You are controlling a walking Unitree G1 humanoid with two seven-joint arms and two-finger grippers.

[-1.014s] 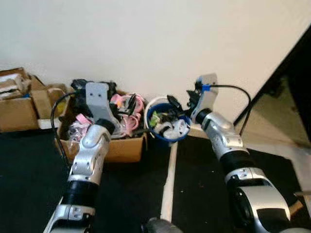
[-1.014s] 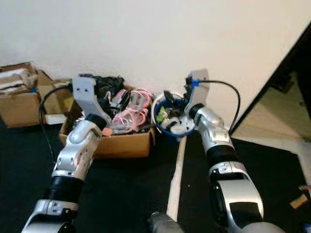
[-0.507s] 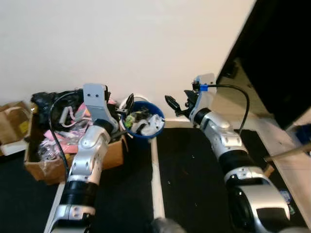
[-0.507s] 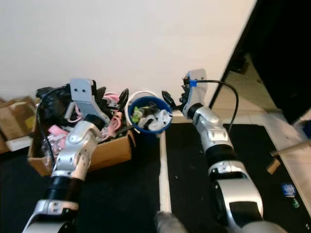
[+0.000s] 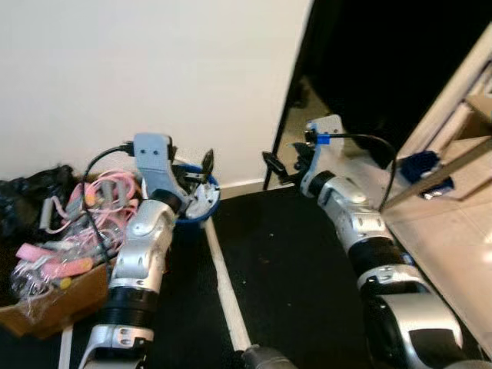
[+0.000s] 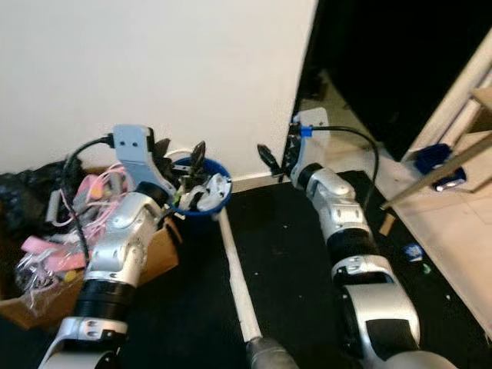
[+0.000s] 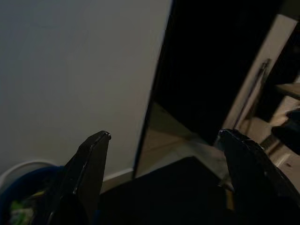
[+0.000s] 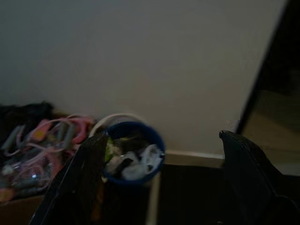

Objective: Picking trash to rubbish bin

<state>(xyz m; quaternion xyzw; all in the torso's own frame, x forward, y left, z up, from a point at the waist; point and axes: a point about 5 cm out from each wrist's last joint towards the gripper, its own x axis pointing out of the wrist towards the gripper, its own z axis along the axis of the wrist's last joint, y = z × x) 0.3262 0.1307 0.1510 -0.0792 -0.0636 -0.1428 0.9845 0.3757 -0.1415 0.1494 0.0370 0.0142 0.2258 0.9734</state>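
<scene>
Two claws: left claw (image 6: 183, 163) and right claw (image 5: 280, 165) both spread, gripping nothing.
Bin: blue rubbish bin (image 8: 133, 154) on floor against the wall, beside cardboard box (image 6: 46, 296).
Trash: light, crumpled, soft; pinch a loose fold.

Cardboard box (image 5: 54, 304) at lower left, stuffed with pink cables (image 5: 73, 211) and clear plastic. Black bag (image 5: 27, 196) behind it at the left edge. White wall (image 5: 146, 77) across the upper left. Dark doorway (image 5: 377, 69) at upper right. Black mat (image 5: 284, 277) covers the floor centre, pale strip (image 5: 223, 288) running down it. Wooden frame (image 5: 453, 115) with a blue item (image 5: 421, 165) at far right.
</scene>
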